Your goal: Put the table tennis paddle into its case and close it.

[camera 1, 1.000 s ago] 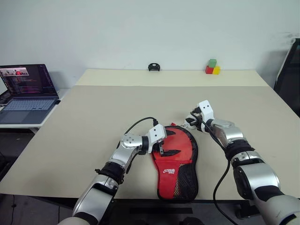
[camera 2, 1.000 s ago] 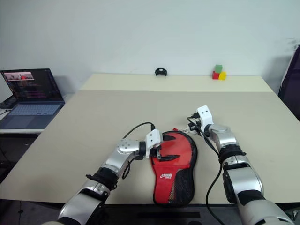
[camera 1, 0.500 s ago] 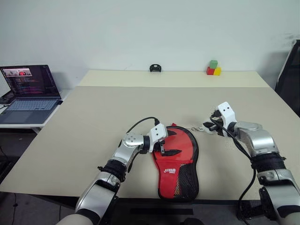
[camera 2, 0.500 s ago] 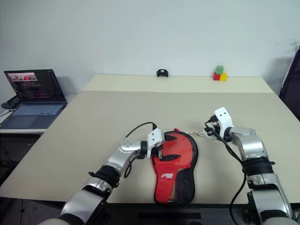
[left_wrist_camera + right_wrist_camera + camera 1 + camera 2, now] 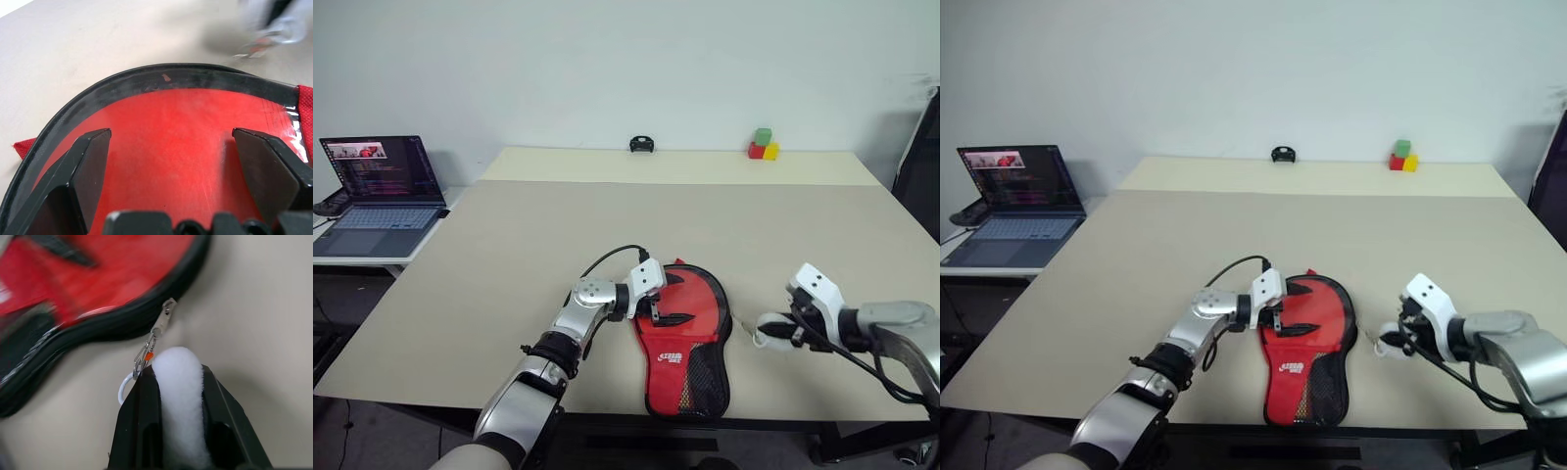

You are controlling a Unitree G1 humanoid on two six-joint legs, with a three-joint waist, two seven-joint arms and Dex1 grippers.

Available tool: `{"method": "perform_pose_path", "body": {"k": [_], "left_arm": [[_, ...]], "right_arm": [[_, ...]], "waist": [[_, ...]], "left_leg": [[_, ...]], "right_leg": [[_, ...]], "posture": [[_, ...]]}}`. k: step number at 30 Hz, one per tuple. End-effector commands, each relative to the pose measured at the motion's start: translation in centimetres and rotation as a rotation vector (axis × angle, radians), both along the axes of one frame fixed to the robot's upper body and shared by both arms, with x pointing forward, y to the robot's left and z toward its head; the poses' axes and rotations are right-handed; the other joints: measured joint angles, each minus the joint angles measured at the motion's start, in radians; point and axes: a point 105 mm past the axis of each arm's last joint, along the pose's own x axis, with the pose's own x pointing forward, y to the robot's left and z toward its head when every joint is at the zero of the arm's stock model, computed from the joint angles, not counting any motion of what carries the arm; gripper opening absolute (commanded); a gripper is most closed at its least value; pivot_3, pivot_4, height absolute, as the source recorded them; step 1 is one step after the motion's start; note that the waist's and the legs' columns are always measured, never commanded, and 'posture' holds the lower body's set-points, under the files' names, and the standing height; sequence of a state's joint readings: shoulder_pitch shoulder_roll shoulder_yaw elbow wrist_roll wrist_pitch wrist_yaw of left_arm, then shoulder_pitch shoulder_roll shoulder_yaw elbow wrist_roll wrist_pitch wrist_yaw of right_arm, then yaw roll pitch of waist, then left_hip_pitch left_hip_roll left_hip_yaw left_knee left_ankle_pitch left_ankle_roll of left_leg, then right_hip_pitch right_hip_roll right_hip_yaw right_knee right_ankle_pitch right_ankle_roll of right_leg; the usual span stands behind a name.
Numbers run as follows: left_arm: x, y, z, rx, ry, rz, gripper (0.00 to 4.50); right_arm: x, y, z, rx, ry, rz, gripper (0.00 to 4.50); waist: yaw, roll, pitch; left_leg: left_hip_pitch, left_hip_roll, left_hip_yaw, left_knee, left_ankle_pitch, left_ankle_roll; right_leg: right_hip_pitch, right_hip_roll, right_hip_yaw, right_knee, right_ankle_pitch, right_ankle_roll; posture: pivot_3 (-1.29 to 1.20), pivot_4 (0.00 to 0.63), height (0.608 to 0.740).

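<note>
The case [image 5: 685, 338] lies flat near the table's front edge, red side up, with its white logo and black mesh toward me. The table tennis paddle is hidden. My left gripper [image 5: 668, 305] rests open on the case's round part, its fingers [image 5: 93, 152] spread over the red face inside the black zipper rim [image 5: 161, 83]. My right gripper [image 5: 771, 330] is to the right of the case, shut on a white soft tab [image 5: 178, 369]. A ring and a metal clasp [image 5: 164, 320] join the tab to the case's edge.
An open laptop [image 5: 377, 186] stands on a side table at the left. Coloured blocks [image 5: 762, 145] and a small black object [image 5: 641, 145] sit at the table's far edge. The case's lower end lies close to the table's front edge [image 5: 607, 406].
My right gripper has moved from the case's upper right corner toward me and to the right, taking the white tab and clasp along the case's right side. The left gripper has stayed in place.
</note>
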State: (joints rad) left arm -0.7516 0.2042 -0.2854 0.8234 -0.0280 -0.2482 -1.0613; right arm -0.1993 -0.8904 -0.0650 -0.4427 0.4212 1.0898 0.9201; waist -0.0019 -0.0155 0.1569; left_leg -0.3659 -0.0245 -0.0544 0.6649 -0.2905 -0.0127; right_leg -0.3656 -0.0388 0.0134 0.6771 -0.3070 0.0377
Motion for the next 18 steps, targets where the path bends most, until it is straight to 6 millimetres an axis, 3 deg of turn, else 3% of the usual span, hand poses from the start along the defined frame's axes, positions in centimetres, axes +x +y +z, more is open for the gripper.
{"method": "perform_pose_path", "body": {"k": [1, 6, 10, 18], "left_arm": [[-1.6, 1.7, -5.4, 0.166, 0.143, 0.015, 4.32], [-1.6, 1.4, -5.4, 0.166, 0.144, 0.007, 4.32], [-1.7, 1.4, -5.5, 0.167, 0.145, 0.003, 4.32], [-1.8, 1.3, -5.6, 0.169, 0.146, -0.004, 4.32]], "right_arm": [[-1.9, 0.4, 1.4, 0.015, 0.005, 0.068, 0.44], [-6.4, 0.8, 0.0, 0.002, 0.14, 0.168, 0.44], [-8.6, 1.0, -1.0, 0.007, 0.209, 0.199, 0.39], [-11.1, 1.3, -2.2, 0.032, 0.283, 0.218, 0.39]], "waist": [[0.0, -0.001, 0.0], [0.016, -0.001, 0.0], [0.026, -0.001, -0.001], [0.041, 0.005, -0.007]], "left_leg": [[0.0, 0.0, 0.0, 0.0, 0.0, 0.0], [0.001, 0.0, -0.003, -0.002, 0.0, 0.0], [0.001, 0.0, -0.008, -0.003, -0.002, 0.001], [-0.005, -0.002, -0.018, -0.003, -0.007, 0.003]], "right_leg": [[0.001, 0.0, 0.0, -0.001, 0.0, 0.001], [0.005, 0.0, -0.004, -0.007, -0.001, 0.002], [0.011, 0.0, -0.009, -0.018, 0.001, 0.0], [0.017, -0.003, -0.022, -0.033, -0.001, 0.001]], "posture": [[0.0, 0.15, 0.74], [0.0, 0.15, 0.74], [0.0, 0.15, 0.74], [0.0, 0.15, 0.74]]}}
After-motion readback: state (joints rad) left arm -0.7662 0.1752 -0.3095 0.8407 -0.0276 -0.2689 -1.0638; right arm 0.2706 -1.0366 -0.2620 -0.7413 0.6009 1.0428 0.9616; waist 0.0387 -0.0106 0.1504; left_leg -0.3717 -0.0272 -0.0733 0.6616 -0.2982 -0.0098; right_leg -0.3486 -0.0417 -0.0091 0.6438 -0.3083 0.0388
